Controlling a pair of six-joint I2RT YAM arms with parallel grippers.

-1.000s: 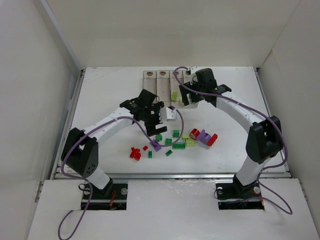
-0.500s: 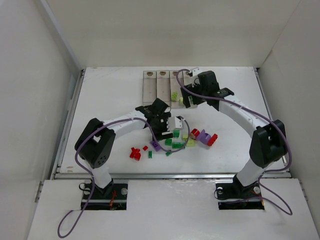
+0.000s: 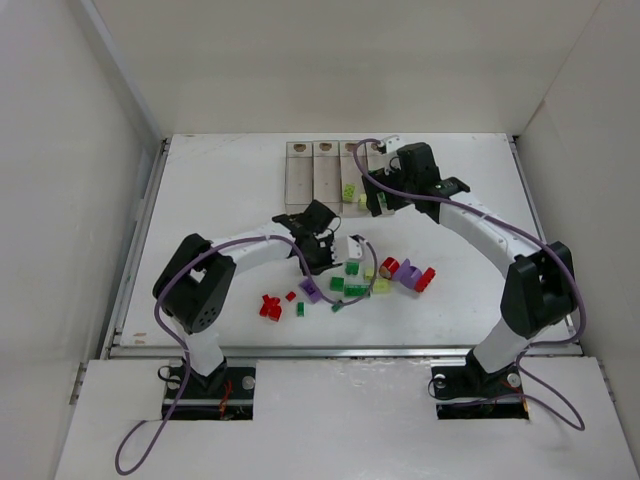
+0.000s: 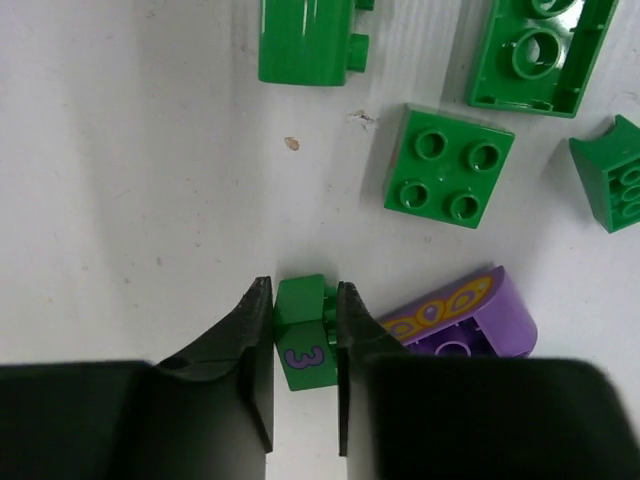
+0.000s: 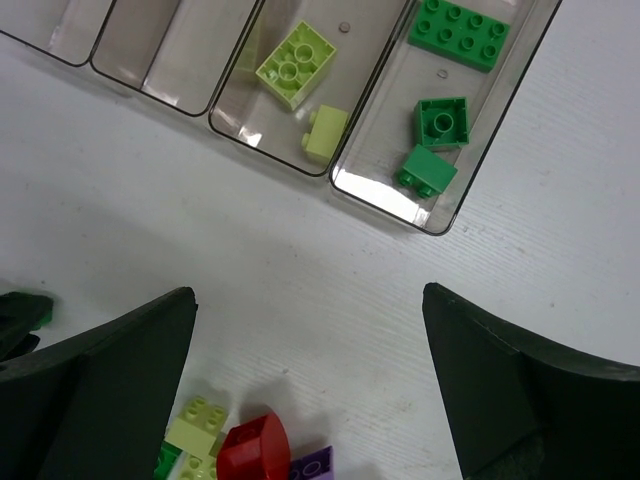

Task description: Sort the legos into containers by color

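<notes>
In the left wrist view my left gripper (image 4: 303,300) is shut on a small green lego (image 4: 300,330) with a purple "3" printed on it, low on the white table. A purple curved lego (image 4: 460,320) lies just right of it. From above, the left gripper (image 3: 322,265) sits in the left half of the loose pile. My right gripper (image 5: 309,292) is open and empty, hovering just in front of the containers (image 3: 312,178). One bin (image 5: 262,152) holds two yellow-green legos (image 5: 296,64). The bin to its right (image 5: 380,192) holds three green legos (image 5: 442,122).
More green legos (image 4: 449,166) lie beyond the left fingers. Red legos (image 3: 270,307) sit at the pile's left, a red round one (image 3: 389,267), a purple one (image 3: 407,271) and yellow-green ones (image 3: 381,286) at its right. White walls enclose the table.
My left gripper moved down into the pile and closed on the green lego. The right gripper shifted slightly along the bins and stayed open.
</notes>
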